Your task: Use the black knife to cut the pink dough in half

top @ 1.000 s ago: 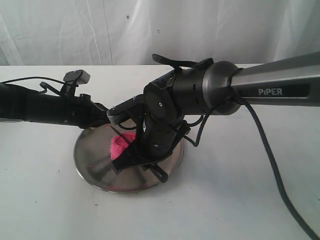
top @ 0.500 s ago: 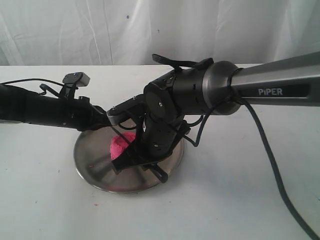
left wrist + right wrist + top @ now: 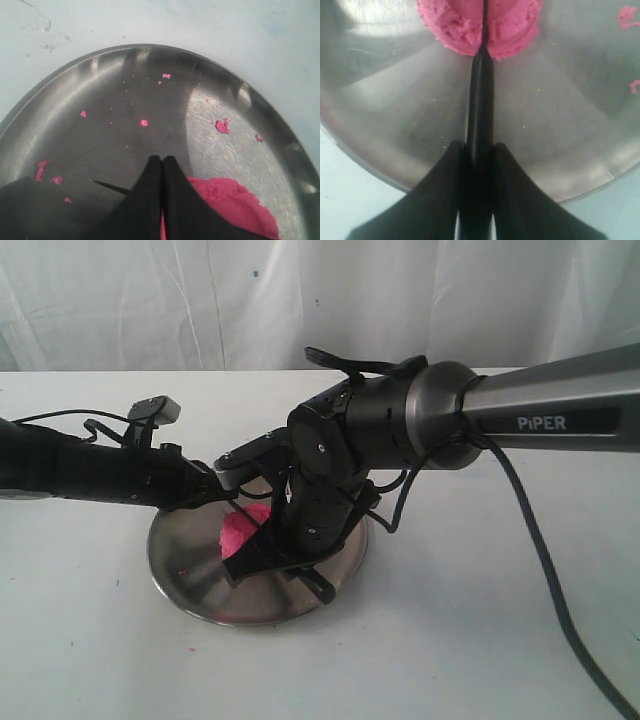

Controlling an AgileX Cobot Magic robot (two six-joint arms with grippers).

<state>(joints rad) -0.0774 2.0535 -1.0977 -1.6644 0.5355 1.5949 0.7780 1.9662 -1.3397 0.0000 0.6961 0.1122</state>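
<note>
The pink dough (image 3: pixel 240 531) lies on the round steel plate (image 3: pixel 185 570). In the right wrist view the black knife (image 3: pixel 480 100) runs from the right gripper (image 3: pixel 479 150), shut on its handle, into the pink dough (image 3: pixel 510 27), with the blade sunk in a slit down the lump's middle. The right gripper (image 3: pixel 275 560) hangs over the plate's near half. My left gripper (image 3: pixel 162 161) is shut with nothing held, its tips just over the pink dough (image 3: pixel 235 197); the knife's point (image 3: pixel 107 186) pokes out beside it. The left gripper (image 3: pixel 228 478) reaches in from the left.
Pink crumbs (image 3: pixel 222 125) are scattered over the steel plate (image 3: pixel 125 100). The plate sits on a white table (image 3: pixel 470 640) with a white curtain (image 3: pixel 200 300) behind. The right arm's black cable (image 3: pixel 540 580) trails over the table at the right.
The left arm has come down a little, toward the dough. The right gripper, the knife and the dough have stayed put.
</note>
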